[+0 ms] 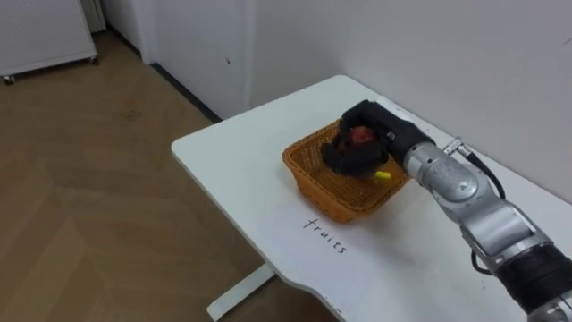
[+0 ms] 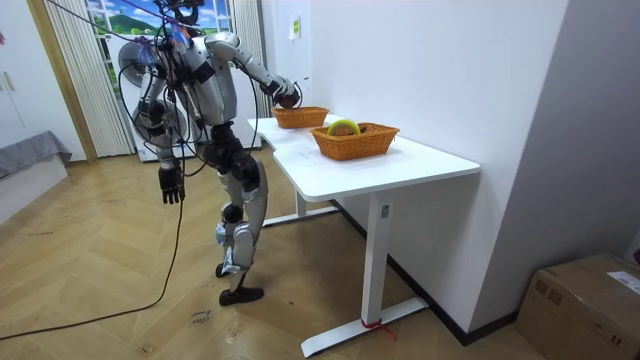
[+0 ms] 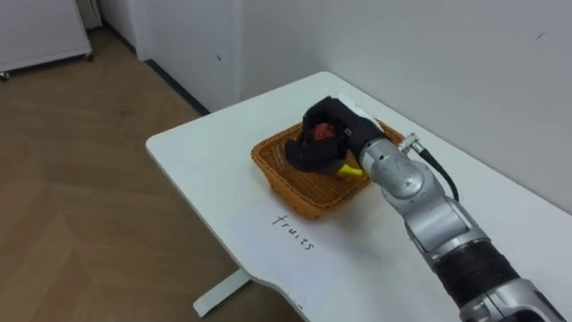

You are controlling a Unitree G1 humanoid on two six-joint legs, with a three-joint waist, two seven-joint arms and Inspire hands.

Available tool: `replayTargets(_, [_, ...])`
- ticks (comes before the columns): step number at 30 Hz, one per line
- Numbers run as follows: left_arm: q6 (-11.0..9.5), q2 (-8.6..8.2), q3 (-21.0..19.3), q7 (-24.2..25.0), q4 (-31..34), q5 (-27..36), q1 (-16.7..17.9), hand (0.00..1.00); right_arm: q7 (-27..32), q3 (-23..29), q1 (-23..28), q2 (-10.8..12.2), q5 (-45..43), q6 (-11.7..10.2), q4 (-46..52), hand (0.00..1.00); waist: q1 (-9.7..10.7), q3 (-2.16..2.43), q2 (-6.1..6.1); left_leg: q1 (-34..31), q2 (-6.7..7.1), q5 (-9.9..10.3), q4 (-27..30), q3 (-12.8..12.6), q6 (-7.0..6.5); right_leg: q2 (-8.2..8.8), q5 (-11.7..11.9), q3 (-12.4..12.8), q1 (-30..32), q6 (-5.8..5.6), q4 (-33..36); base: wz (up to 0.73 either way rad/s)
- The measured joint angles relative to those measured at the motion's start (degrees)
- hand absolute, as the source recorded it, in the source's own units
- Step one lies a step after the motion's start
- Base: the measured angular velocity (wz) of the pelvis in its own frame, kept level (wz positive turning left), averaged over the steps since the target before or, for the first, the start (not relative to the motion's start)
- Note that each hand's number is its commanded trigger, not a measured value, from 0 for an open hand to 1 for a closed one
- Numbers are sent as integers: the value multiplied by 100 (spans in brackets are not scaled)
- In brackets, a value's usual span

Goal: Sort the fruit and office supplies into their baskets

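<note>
Left eye view, outward from the red fruit (image 1: 360,135): wrapped in the curled dark fingers of the right hand (image 1: 342,158), low over or just inside the wicker fruit basket (image 1: 308,183); hard to say whether touching the bottom yet. Just beneath the hand, toward the wrist, a small yellow piece (image 1: 382,175) already lying in that basket. Nearer than the hand, on the white table (image 1: 232,152), a handwritten label (image 1: 324,235) marking the basket for fruit. Well away from the hand along the same table in the room view, a second basket (image 2: 355,143) with a round yellow-green thing (image 2: 343,127) inside. Left hand (image 2: 172,185) down at the side, fingers loose, holding nothing. Judged well along: delivery nearly made, release not yet done; cannot tell how much remains to sort.
</note>
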State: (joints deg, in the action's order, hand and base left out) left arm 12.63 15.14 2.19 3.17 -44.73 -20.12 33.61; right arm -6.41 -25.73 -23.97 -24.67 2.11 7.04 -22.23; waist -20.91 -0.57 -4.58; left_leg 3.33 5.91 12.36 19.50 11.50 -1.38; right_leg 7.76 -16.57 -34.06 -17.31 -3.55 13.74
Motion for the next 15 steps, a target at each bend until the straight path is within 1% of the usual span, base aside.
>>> replayTargets(4, [-15,33,-1,69,34,-58,-5,0,0,0,82,0,-45,-1,-50,100,12,2,4,-16,1,1,20,-13,-2,0,0,12,18,0,6,0])
replayTargets(7, [-54,54,-1,101,45,-71,-9,0,0,0,85,-1,-41,-2,-58,100,16,13,33,0,-4,3,25,-16,-5,5,0,30,14,0,10,-2])
replayTargets(8, [-54,58,-1,105,60,-71,-9,0,2,0,85,-1,-40,-4,-64,97,14,15,39,7,-6,3,22,-35,-5,6,0,42,13,0,13,-5])
replayTargets(9, [-56,71,-1,105,90,-69,-8,0,6,0,85,-1,-39,-11,-101,55,10,14,57,29,-9,3,16,-51,-6,9,0,73,4,0,24,-5])
replayTargets(10, [-74,84,-1,103,99,-69,-9,0,9,0,85,0,-21,-15,-165,0,11,24,76,45,-7,3,13,-51,-7,14,-1,90,-9,-1,34,-5])
replayTargets(12, [-104,105,-1,103,101,-68,-9,0,56,0,101,-1,-4,-15,-206,0,18,27,93,67,-8,2,13,-53,-8,20,-2,96,-20,-2,85,-5])
replayTargets(15, [-122,114,0,106,105,-69,-9,0,122,8,157,-2,96,-23,-212,0,26,26,118,125,-19,5,1,-132,-12,38,-19,146,-35,-5,92,-9])
